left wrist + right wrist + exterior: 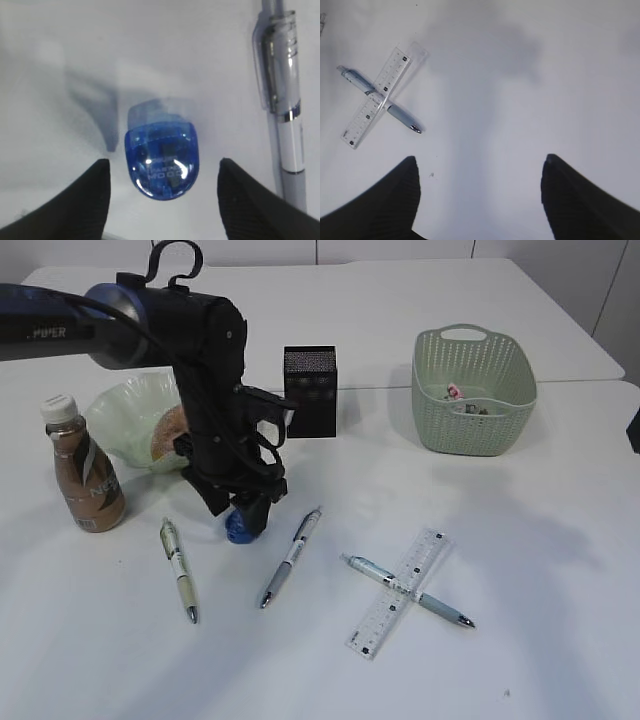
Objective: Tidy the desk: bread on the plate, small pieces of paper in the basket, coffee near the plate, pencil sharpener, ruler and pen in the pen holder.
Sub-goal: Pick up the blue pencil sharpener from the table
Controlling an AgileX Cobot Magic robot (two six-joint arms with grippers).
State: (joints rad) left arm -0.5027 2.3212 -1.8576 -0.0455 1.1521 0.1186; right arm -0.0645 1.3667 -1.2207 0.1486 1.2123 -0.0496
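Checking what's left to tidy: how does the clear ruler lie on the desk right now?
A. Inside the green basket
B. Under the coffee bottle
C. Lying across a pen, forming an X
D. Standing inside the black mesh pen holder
C. The ruler lies flat on the desk, crossed with a pale blue pen in an X, apart from the pen holder and basket.

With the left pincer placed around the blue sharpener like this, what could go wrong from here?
1. The blue sharpener is small and rounded; between the open fingers of the left pincer it may slip or pop out on closing.
2. A grey pen lies close to the right finger, which might nudge or catch it.
3. The pen holder opening is narrow, so a drop could miss.
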